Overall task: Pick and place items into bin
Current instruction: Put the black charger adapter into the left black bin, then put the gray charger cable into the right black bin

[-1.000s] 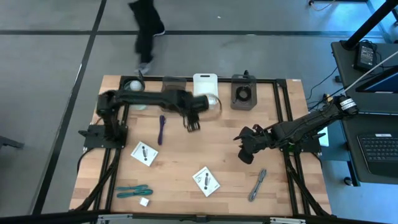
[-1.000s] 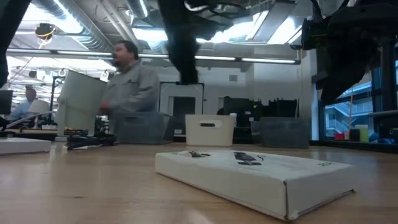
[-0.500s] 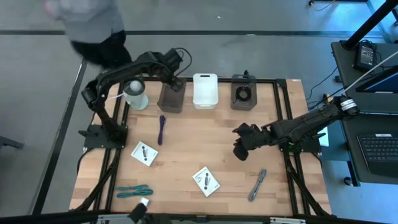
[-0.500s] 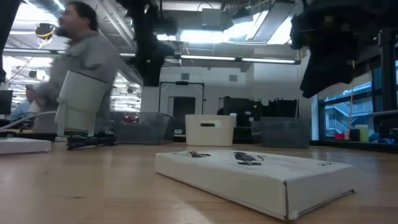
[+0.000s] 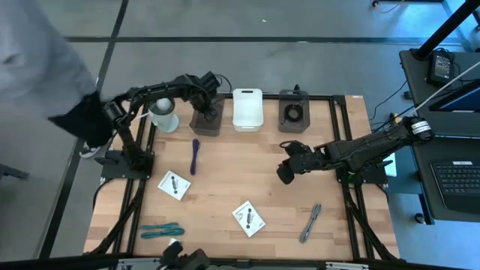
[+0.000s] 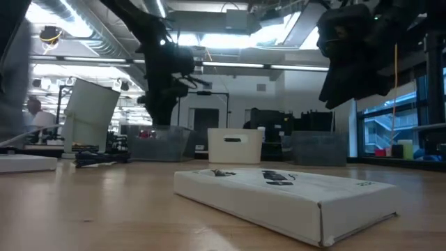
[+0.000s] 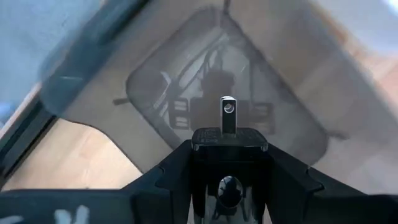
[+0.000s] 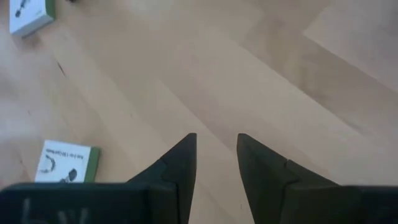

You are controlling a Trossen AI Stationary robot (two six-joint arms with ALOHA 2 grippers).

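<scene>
High view: left end effector (image 5: 208, 96) poised over the smoky translucent bin (image 5: 208, 120) at the tabletop's (image 5: 262, 172) far edge; right end effector (image 5: 286, 172) right of centre above bare wood. Purple stick (image 5: 195, 154) just in front of that bin; white packets (image 5: 174, 184) and (image 5: 248, 217) further toward the near edge; teal tie (image 5: 160, 229) near the near-left corner, grey tie (image 5: 310, 222) near the near-right.

Left wrist view: fingers (image 7: 180, 168) clamped on a black block with a silvery prong (image 7: 227, 115) directly above the bin.

Right wrist view: fingers (image 8: 183, 158) parted narrowly, empty, both packets well apart from them.
</scene>
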